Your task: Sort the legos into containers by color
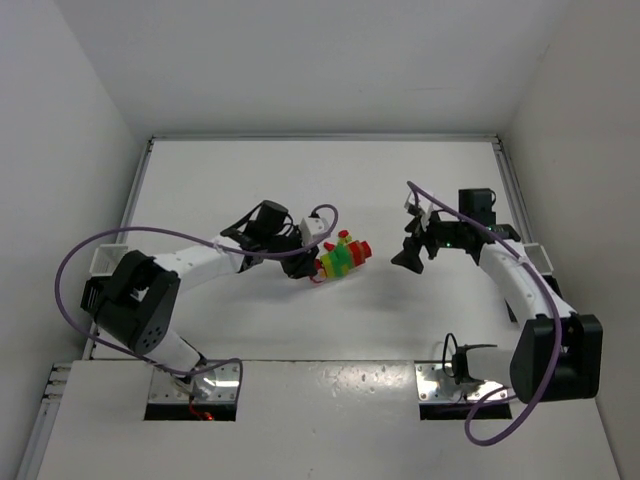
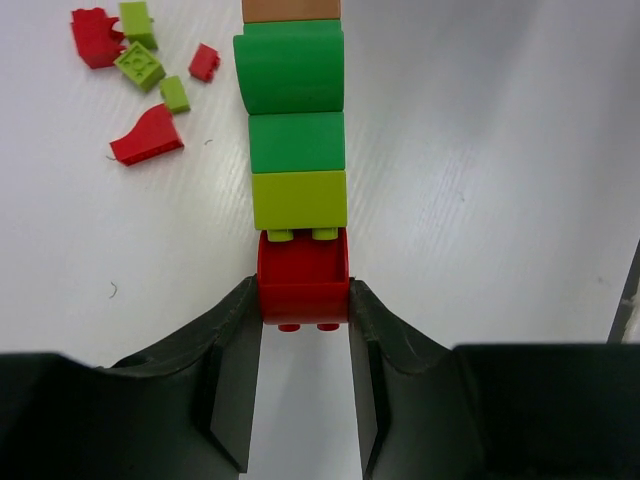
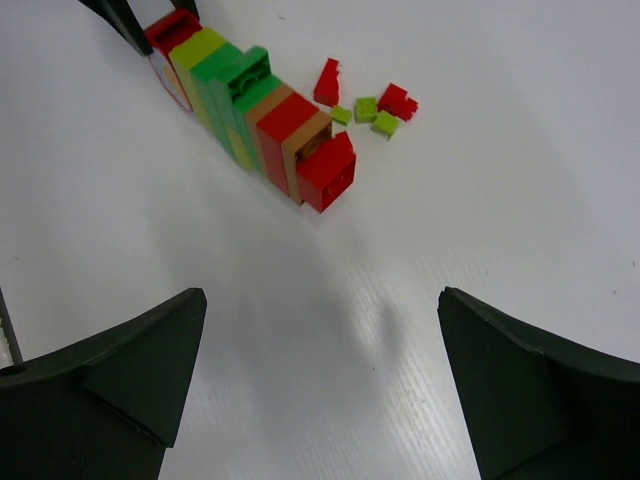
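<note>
My left jaws are squeezing the red end of the lego stack (image 2: pixel 297 150); my right jaws are hanging wide apart.

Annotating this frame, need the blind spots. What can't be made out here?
Left wrist: the lego stack in the left end effector runs off the top edge at a tan brick; its far end is unseen.
Top external: the left container and right container are too small to see inside.
Loose legos: distinct in the wrist views, too small to count in top external.
</note>
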You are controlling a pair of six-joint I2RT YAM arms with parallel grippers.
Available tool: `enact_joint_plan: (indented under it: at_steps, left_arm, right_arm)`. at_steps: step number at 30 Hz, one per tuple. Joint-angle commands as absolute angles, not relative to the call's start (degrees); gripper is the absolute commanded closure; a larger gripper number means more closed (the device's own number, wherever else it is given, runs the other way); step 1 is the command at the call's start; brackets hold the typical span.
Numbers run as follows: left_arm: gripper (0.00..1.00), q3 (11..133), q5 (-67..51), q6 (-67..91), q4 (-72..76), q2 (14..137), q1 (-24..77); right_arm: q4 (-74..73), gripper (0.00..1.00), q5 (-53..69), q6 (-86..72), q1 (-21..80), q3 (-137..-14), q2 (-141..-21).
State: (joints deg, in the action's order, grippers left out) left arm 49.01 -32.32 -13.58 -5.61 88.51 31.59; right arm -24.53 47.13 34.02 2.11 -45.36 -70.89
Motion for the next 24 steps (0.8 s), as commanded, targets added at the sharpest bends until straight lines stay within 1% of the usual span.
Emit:
enact_joint_plan:
  at_steps: [1,4,5,7,8,10,12,19,24]
  left_arm:
    - [0.97,51.1,-34.2,-21.5,-8.1,85.9,33.6]
    - [0.97,51.1,-34.2,-24.8,-10.5,84.7,34.4]
    - [0.97,51.1,-34.2,-26.2,-11.1,84.7,35.2]
    - [0.97,51.1,-34.2,-27.2,-12.6,84.2,36.0]
    - [0.97,51.7,-34.2,-27.8,-13.3,84.2,36.8]
    - [0.97,52.2,-34.2,-28.3,-13.8,83.7,37.4]
    - [0.97,52.8,-34.2,-28.3,-14.3,83.7,38.0]
    - [0.97,55.0,-35.9,-27.2,-14.3,84.3,38.5]
    - [0.97,55.5,-37.4,-27.2,-14.3,85.4,38.5]
  right_arm:
    - [-24.4,0.0,54.9,40.7,2.8,-49.7,-74.3]
    - [-26.0,0.0,59.4,43.1,3.3,-52.5,-76.9]
    - [-28.9,0.01,61.2,44.7,3.3,-53.2,-78.8]
    - [-32.6,0.03,62.6,51.5,4.0,-55.4,-80.7]
    - [-37.7,0.05,62.6,54.5,4.0,-56.2,-81.6]
    - [-42.3,0.09,62.6,60.3,5.3,-58.9,-84.5]
    - [-46.2,0.12,63.1,62.7,6.8,-60.4,-86.4]
    - [-43.0,0.12,62.0,63.9,12.0,-57.4,-84.6]
    - [-41.8,0.12,61.4,63.9,14.6,-57.4,-86.0]
